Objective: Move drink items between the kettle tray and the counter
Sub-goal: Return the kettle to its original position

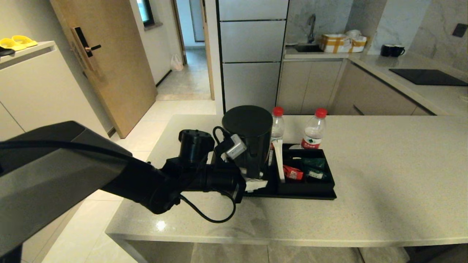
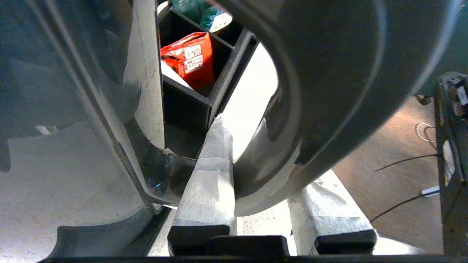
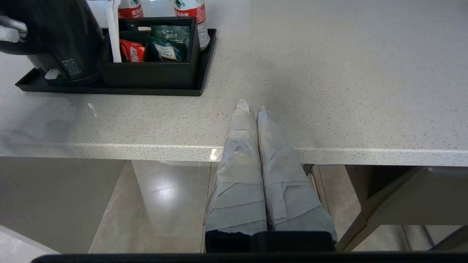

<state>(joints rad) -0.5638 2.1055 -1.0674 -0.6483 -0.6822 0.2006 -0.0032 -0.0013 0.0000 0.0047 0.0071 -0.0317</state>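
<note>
The two water bottles (image 1: 313, 131) carry red-and-white labels with a green mark, but the writing is too small to read; the red sachet (image 1: 293, 172) and green sachet (image 1: 314, 163) in the tray's box show print I cannot make out either.

The counter (image 1: 384, 175) is a pale, speckled stone slab with a thick edge, standing over glossy floor tiles. Behind it are a wooden door (image 1: 106, 62) with a black handle, tall grey cupboards, a sink with a tap (image 1: 311, 27), two black mugs (image 1: 392, 50) and a black hob panel (image 1: 427, 76).

The kettle (image 1: 248, 138) is a tall, matte black cylinder, standing at the left end of the black tray (image 1: 292, 195), with the bottles at the tray's far side and a white divider strip (image 1: 279, 160) between.

The left gripper (image 1: 252, 179) is at the kettle's handle (image 2: 329, 91), its taped fingers (image 2: 210, 182) partly closed around it, one inside the loop and one outside. The right gripper (image 3: 251, 109) hangs at the counter's near edge, fingers pressed together, holding nothing.
</note>
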